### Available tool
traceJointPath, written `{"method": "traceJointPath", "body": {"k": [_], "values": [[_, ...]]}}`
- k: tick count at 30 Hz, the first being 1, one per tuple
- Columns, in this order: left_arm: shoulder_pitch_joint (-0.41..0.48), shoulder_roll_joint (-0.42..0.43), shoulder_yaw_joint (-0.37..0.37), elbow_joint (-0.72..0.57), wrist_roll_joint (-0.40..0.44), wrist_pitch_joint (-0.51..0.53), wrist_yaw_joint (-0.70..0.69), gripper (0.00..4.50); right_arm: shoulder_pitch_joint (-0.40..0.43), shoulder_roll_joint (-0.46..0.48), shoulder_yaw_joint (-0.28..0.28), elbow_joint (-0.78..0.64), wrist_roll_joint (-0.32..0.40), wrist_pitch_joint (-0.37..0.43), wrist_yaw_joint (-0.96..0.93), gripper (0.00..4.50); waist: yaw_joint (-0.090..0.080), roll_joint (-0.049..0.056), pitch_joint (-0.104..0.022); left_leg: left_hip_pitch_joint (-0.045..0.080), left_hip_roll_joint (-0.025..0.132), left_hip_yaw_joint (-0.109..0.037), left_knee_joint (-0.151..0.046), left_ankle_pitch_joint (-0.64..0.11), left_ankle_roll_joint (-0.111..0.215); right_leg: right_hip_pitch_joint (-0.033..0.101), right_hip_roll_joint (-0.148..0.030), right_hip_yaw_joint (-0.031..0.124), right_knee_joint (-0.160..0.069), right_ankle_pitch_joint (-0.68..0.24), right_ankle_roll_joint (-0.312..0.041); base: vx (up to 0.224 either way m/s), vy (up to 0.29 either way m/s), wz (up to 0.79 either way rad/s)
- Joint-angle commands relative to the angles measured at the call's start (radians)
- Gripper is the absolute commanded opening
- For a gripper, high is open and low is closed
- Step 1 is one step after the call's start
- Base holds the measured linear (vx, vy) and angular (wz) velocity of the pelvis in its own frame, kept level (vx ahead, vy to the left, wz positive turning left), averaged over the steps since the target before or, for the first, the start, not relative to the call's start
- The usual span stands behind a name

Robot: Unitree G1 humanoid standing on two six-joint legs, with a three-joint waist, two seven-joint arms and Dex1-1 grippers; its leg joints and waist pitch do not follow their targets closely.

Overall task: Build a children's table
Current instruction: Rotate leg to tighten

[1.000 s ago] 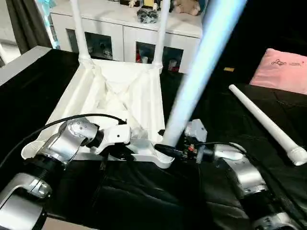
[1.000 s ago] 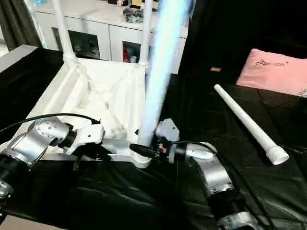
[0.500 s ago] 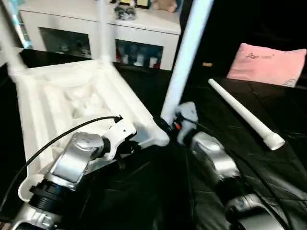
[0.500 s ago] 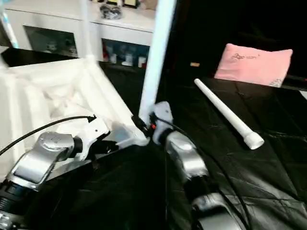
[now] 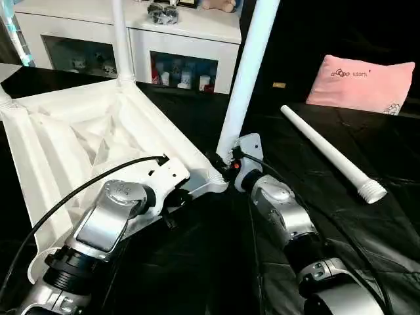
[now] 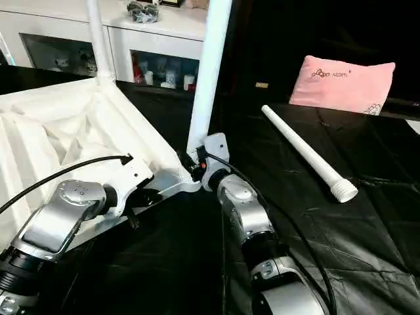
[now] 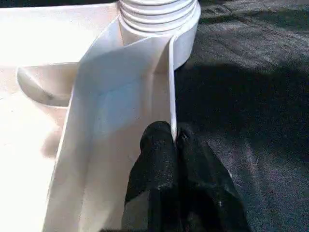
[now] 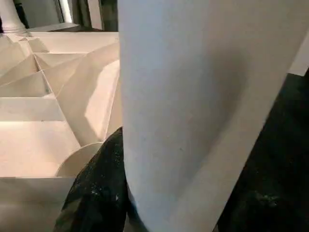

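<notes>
The white tabletop (image 5: 72,141) lies underside up on black cloth, its ribs showing. One leg (image 5: 121,39) stands in a far corner socket, and the foot of another leg (image 5: 3,98) shows at the left edge. My left gripper (image 7: 173,137) is shut on the tabletop's thin near rim, close to a corner socket (image 7: 159,19). At the near right corner my right gripper (image 5: 224,160) is shut on the base of a third leg (image 5: 249,79), which stands nearly upright there. A loose leg (image 5: 328,154) lies on the cloth to the right.
A white glass-doored cabinet (image 5: 184,42) stands behind the tabletop with small items on top. A pink pillow (image 5: 361,82) rests at the back right. Black cloth (image 5: 197,275) covers the surface in front of me, and a black cable (image 5: 79,190) runs over my left arm.
The camera has swung. The tabletop has turned, its far end swinging to my left, and the held leg stands more upright than before. Both grips are unchanged.
</notes>
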Motion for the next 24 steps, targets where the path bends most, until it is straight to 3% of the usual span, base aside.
{"method": "traceJointPath", "body": {"k": [1, 3, 5, 7, 8, 9, 14, 17, 19, 20, 24], "values": [[-0.01, -0.009, -0.037, -0.073, -0.033, 0.003, -0.03, 0.0, 0.06, -0.02, -0.018, 0.146, -0.046, 0.068, -0.053, 1.93, 0.008, 0.034, -0.028, -0.002, 0.02, -0.006, -0.073, -0.409, -0.034, 0.015, -0.067, 0.047, -0.096, -0.331, -0.129, 0.0, 0.0, 0.0], [-0.01, -0.009, -0.039, -0.067, -0.032, -0.001, -0.027, 0.0, 0.061, -0.018, -0.022, 0.141, -0.04, 0.068, -0.048, 2.49, 0.007, 0.032, -0.028, -0.003, 0.02, -0.006, -0.073, -0.411, -0.032, 0.015, -0.067, 0.047, -0.097, -0.332, -0.127, 0.0, 0.0, 0.0], [-0.011, -0.009, -0.044, -0.057, -0.027, -0.006, -0.025, 0.0, 0.064, -0.018, -0.025, 0.134, -0.036, 0.061, -0.043, 2.63, 0.007, 0.033, -0.029, -0.003, 0.02, -0.005, -0.072, -0.401, -0.032, 0.014, -0.067, 0.048, -0.096, -0.32, -0.132, 0.0, 0.0, 0.0], [-0.012, -0.008, -0.046, -0.049, -0.023, -0.012, -0.022, 0.0, 0.07, -0.018, -0.024, 0.125, -0.033, 0.051, -0.037, 2.68, 0.014, 0.033, -0.036, 0.002, 0.022, -0.001, -0.068, -0.357, -0.03, 0.016, -0.066, 0.051, -0.088, -0.225, -0.15, 0.0, 0.0, 0.0], [-0.013, -0.008, -0.047, -0.046, -0.021, -0.015, -0.021, 0.0, 0.074, -0.019, -0.023, 0.119, -0.032, 0.047, -0.035, 3.01, 0.015, 0.033, -0.034, -0.004, 0.02, 0.001, -0.07, -0.328, -0.024, 0.022, -0.062, 0.049, -0.083, -0.175, -0.161, 0.0, 0.0, 0.0], [-0.014, -0.007, -0.048, -0.042, -0.02, -0.017, -0.019, 0.0, 0.079, -0.02, -0.022, 0.111, -0.03, 0.042, -0.031, 3.01, 0.019, 0.037, -0.034, -0.002, 0.021, 0.002, -0.069, -0.316, -0.024, 0.022, -0.063, 0.049, -0.082, -0.157, -0.163, 0.0, 0.0, 0.0], [-0.023, -0.003, -0.051, -0.012, -0.016, -0.038, -0.008, 0.0, 0.135, -0.029, -0.03, 0.027, -0.009, 0.02, 0.004, 3.35, 0.031, 0.037, -0.04, -0.006, 0.021, 0.005, -0.063, -0.222, -0.02, 0.034, -0.062, 0.047, -0.069, -0.022, -0.18, 0.0, 0.0, 0.0], [-0.028, 0.003, -0.052, 0.008, -0.014, -0.055, -0.006, 0.0, 0.178, -0.034, -0.031, -0.035, -0.001, 0.009, 0.039, 3.68, 0.036, 0.034, -0.037, -0.005, 0.02, 0.008, -0.063, -0.233, -0.013, 0.036, -0.064, 0.047, -0.073, -0.053, -0.174, 0.0, 0.0, 0.0], [-0.03, 0.006, -0.054, 0.018, -0.012, -0.067, -0.006, 0.0, 0.202, -0.038, -0.029, -0.071, 0.01, 0.005, 0.062, 3.85, 0.043, 0.036, -0.036, -0.005, 0.022, 0.008, -0.063, -0.236, -0.009, 0.036, -0.069, 0.049, -0.077, -0.091, -0.166, 0.0, 0.0, 0.0], [-0.032, 0.009, -0.056, 0.025, -0.011, -0.078, -0.007, 0.0, 0.219, -0.043, -0.025, -0.096, 0.016, 0.003, 0.079, 4.04, 0.046, 0.043, -0.035, -0.004, 0.022, 0.008, -0.063, -0.239, -0.009, 0.035, -0.067, 0.048, -0.08, -0.096, -0.162, 0.0, 0.0, 0.0], [-0.035, 0.026, -0.07, 0.061, -0.011, -0.141, -0.031, 0.0, 0.285, -0.07, -0.017, -0.177, 0.033, -0.009, 0.131, 4.29, 0.048, 0.042, -0.033, -0.008, 0.021, 0.007, -0.065, -0.232, -0.004, 0.038, -0.065, 0.046, -0.077, -0.09, -0.163, 0.0, 0.0, 0.0]]}}
